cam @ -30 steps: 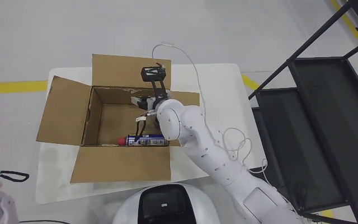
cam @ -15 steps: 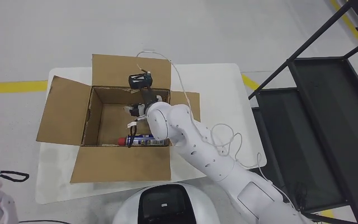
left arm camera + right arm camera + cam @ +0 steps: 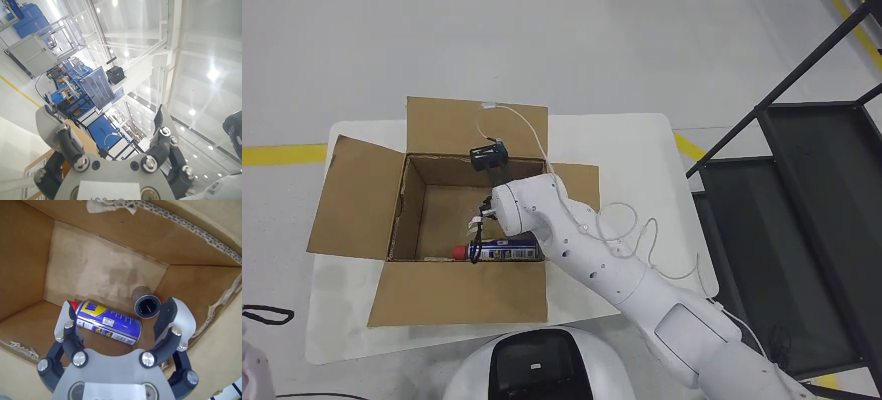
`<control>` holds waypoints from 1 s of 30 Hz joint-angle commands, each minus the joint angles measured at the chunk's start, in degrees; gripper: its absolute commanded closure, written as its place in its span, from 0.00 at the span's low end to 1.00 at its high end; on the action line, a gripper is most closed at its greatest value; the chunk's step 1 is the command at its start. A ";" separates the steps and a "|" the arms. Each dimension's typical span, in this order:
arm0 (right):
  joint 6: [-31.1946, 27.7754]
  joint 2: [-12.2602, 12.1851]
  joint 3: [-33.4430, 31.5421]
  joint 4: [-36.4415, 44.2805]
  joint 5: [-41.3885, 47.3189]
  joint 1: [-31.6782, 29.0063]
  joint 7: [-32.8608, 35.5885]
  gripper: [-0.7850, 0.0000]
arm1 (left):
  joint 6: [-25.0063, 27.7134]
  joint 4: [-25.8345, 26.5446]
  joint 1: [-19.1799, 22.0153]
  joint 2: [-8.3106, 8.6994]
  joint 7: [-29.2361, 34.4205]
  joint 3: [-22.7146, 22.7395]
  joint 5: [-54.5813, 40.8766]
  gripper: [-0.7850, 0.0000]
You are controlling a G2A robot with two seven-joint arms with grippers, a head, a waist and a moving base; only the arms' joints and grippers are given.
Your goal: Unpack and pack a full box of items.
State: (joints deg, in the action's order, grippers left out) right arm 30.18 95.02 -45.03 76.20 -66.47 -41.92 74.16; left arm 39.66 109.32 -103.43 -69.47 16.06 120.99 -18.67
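An open cardboard box (image 3: pixel 400 215) stands on the white table (image 3: pixel 627 150). Inside it, a blue and yellow spray can (image 3: pixel 504 252) lies on its side against the near wall. The right wrist view shows the same spray can (image 3: pixel 108 323) and, beside it, a short metal cylinder (image 3: pixel 147 306) with a dark bore, on the box (image 3: pixel 24 256) floor. My right gripper (image 3: pixel 118 303) hangs open above both, inside the box's mouth, touching neither. My left gripper (image 3: pixel 102 109) is open and empty, pointing up at the hall's ceiling.
The box's flaps (image 3: pixel 352 200) are spread outward on all sides, with torn edges. A black metal rack (image 3: pixel 802 210) stands to the right of the table. A black cable (image 3: pixel 267 315) lies on the floor at the left.
My right arm has swung left and lowered toward the box's inside, its wrist now over the middle of the box. The spray can and box have stayed put.
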 commanded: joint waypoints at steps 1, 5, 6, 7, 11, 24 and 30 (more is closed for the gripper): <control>-1.03 0.37 -0.49 -2.52 0.37 1.21 0.98 0.00 | 0.00 0.00 0.00 0.00 0.00 0.00 0.00 0.00; -1.84 1.27 -0.80 -5.32 1.50 2.50 1.80 0.05 | 0.00 0.00 0.00 0.00 0.00 0.00 0.00 0.00; -1.88 1.51 -0.81 -5.66 2.14 2.50 1.83 0.05 | 0.00 0.00 0.00 0.00 0.00 0.00 0.00 0.00; -1.82 1.71 -0.80 -5.97 2.41 2.61 1.77 0.04 | 0.00 0.00 0.00 0.00 0.00 0.00 0.00 0.00; -1.33 2.20 -0.94 -5.32 2.76 2.41 1.28 0.00 | 0.00 0.00 0.00 0.00 0.00 0.00 0.00 0.00; -9.69 2.51 0.74 -4.26 -4.23 4.41 9.64 0.00 | 0.00 0.00 0.00 0.00 0.00 0.00 0.00 0.00; -14.14 3.38 2.45 -7.69 -5.88 7.21 13.65 0.00 | 0.00 0.00 0.00 0.00 0.00 0.00 0.00 0.00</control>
State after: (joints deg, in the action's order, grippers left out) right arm 16.99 98.22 -43.07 69.25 -72.05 -35.36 87.21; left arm 39.66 109.32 -103.43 -69.47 16.06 120.99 -18.67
